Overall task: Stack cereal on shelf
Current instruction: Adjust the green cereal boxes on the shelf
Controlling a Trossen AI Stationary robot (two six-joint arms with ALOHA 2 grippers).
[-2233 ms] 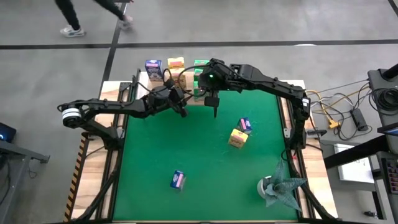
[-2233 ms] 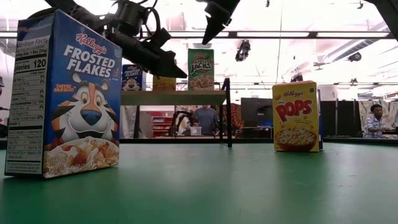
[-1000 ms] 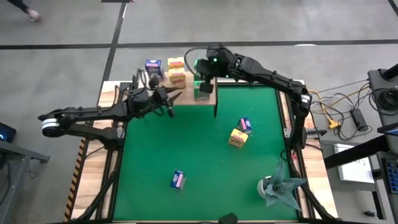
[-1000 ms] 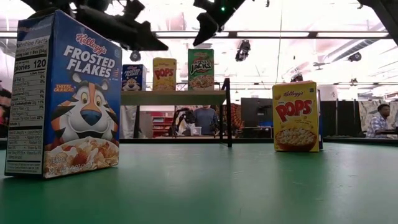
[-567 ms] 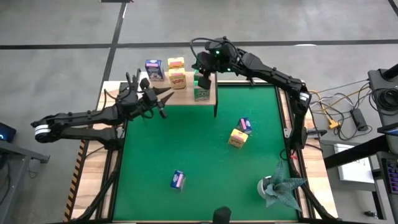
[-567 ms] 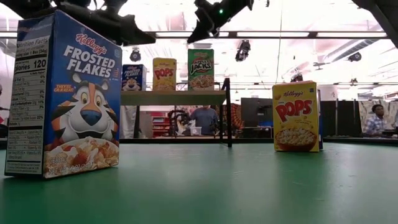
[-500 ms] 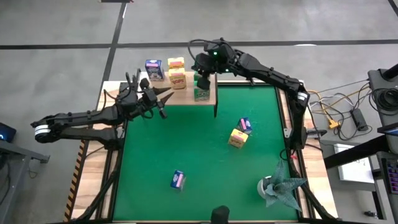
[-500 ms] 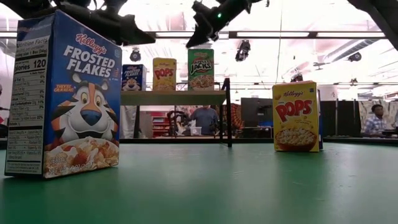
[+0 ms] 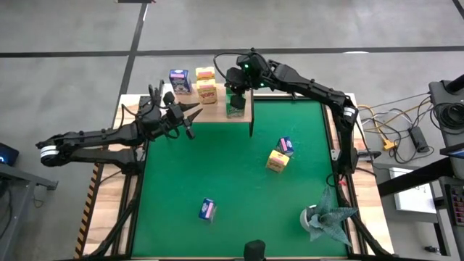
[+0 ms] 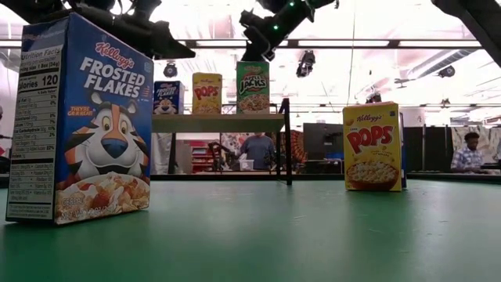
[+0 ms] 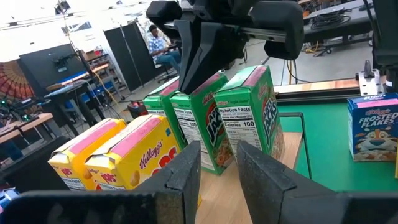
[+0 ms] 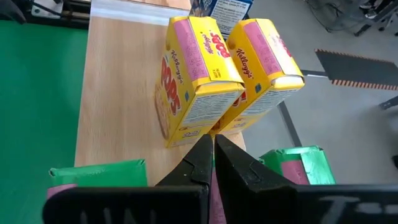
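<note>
The green mat (image 9: pixel 232 181) covers most of the table and carries the unstacked stock. The shelf (image 9: pixel 243 116), a pale wood board on black posts, stands at the mat's far edge so that both arms can reach it.

The right arm extends over the shelf. The right gripper (image 9: pixel 233 81) hangs directly above the green cereal boxes (image 9: pixel 235 101), fingers pressed together and holding nothing; in the right wrist view the fingertips (image 12: pixel 208 163) point down between two green box tops, which suggests a nudge or alignment move rather than a grasp. The left arm waits at the mat's left edge. The left gripper (image 9: pixel 190 116) faces the shelf, jaws a little apart and empty.

On the shelf, two yellow boxes (image 12: pixel 214 74) stand side by side, touching, with one blue box (image 9: pixel 178 80) beyond them. Boxes not yet shelved: a yellow box (image 9: pixel 277 161) and a small blue box (image 9: pixel 286 145) just beside it at mid-mat, and another blue box (image 9: pixel 207 209) nearer the front.

A grey-green potted plant stands at the front right corner, well apart from the work. The closely packed boxes leave little finger room.
</note>
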